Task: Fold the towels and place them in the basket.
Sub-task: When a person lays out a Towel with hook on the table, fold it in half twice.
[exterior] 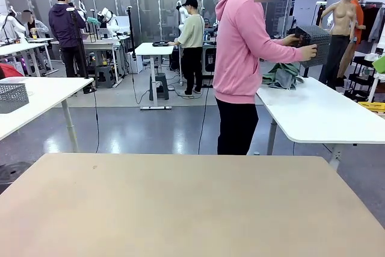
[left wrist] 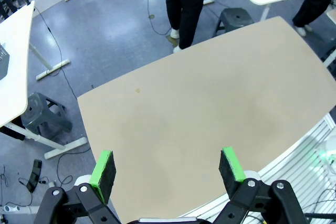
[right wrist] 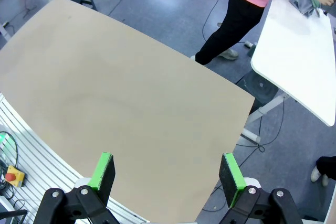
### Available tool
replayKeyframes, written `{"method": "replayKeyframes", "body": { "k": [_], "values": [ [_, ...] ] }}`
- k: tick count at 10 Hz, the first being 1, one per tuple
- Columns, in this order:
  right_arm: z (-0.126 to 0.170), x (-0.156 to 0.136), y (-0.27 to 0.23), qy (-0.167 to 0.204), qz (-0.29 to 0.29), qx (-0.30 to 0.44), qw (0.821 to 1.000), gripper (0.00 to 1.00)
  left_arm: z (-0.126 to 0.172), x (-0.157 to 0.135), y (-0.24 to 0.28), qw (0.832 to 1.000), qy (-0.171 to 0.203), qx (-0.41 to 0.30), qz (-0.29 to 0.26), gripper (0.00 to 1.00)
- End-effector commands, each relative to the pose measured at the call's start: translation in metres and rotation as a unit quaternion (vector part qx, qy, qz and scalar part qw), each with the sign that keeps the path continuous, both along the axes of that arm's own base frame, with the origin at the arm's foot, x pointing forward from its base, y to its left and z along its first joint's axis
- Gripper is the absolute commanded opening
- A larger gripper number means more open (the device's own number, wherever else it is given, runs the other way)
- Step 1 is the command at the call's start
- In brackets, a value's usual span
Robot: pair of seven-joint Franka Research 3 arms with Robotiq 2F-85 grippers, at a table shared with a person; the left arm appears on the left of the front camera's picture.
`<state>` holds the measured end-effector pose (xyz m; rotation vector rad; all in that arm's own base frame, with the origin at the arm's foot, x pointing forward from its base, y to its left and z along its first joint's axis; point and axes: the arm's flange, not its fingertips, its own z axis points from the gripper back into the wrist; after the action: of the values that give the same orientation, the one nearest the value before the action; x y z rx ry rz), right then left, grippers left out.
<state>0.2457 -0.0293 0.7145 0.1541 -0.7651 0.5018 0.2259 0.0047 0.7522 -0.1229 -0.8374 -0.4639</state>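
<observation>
A person in a pink hoodie [exterior: 240, 46] stands past the far edge of my table, turned to a white side table [exterior: 325, 118]. Both of the person's hands hold the dark grey mesh basket [exterior: 314, 39] up above that table. The towels [exterior: 281, 75] lie in a crumpled greenish and grey heap on the white table beside the person; in the right wrist view the towels [right wrist: 303, 1] show at the top right corner. My left gripper [left wrist: 167, 171] hangs open high over the bare beige tabletop [left wrist: 199, 108]. My right gripper [right wrist: 167, 171] is open too, above the same tabletop [right wrist: 115, 93].
A white table [exterior: 42, 97] at the left carries a light grey mesh basket [exterior: 12, 96]. A grey stool [left wrist: 47, 121] stands by it, another stool [left wrist: 239, 17] beyond my table's far edge. Other people stand at tables far behind.
</observation>
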Motion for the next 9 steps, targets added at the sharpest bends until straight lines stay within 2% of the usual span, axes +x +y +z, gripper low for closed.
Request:
{"method": "replayKeyframes", "body": {
  "k": [1,9],
  "values": [
    [0.0005,-0.0009,-0.0010,0.003,0.001,-0.001,1.000,1.00,0.0010,-0.0019,-0.0001,1.000,-0.002,-0.001,-0.001,1.00],
    [0.0005,-0.0009,-0.0010,0.003,0.001,-0.001,1.000,1.00,0.0010,-0.0019,-0.0001,1.000,-0.002,-0.001,-0.001,1.00]
  ]
}}
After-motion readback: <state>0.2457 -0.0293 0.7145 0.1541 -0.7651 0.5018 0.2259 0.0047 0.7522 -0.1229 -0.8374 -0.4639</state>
